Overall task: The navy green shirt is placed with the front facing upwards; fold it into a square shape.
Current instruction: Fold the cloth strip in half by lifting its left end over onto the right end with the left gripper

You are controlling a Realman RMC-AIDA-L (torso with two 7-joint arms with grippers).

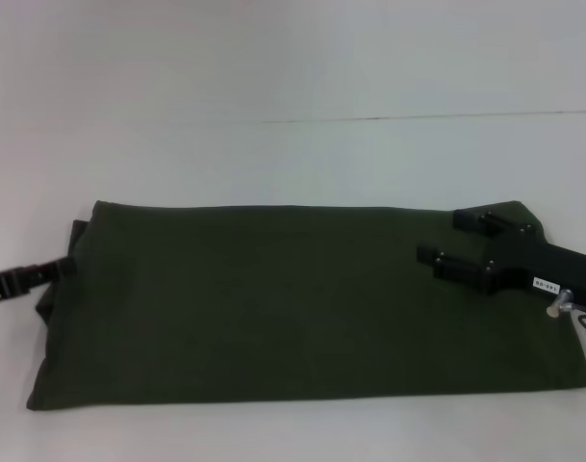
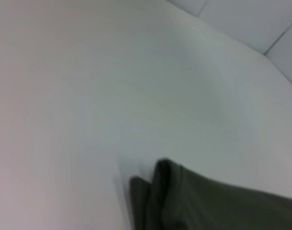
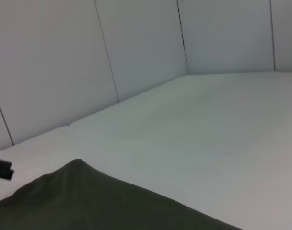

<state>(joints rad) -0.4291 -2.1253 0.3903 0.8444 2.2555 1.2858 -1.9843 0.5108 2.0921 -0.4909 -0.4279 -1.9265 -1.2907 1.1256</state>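
**On the table: shirt folded to a long band, both hands at its ends**

On the white table (image 1: 293, 87) the shirt (image 1: 293, 298) lies flat as a wide dark olive rectangle, no lettering showing on its upper face. Its left end shows doubled layers, seen in the left wrist view as a folded corner (image 2: 160, 191).

The right hand (image 1: 461, 241) sits over the shirt's far right corner, its two black fingers (image 1: 446, 262) spread apart and pointing left, with cloth visible between them.

The left hand (image 1: 62, 269) reaches in from the left edge and meets the shirt's left end; whether it is spread or pinching cannot be told.

The right wrist view shows a raised shirt corner (image 3: 78, 165) against the table and wall panels (image 3: 136, 48).
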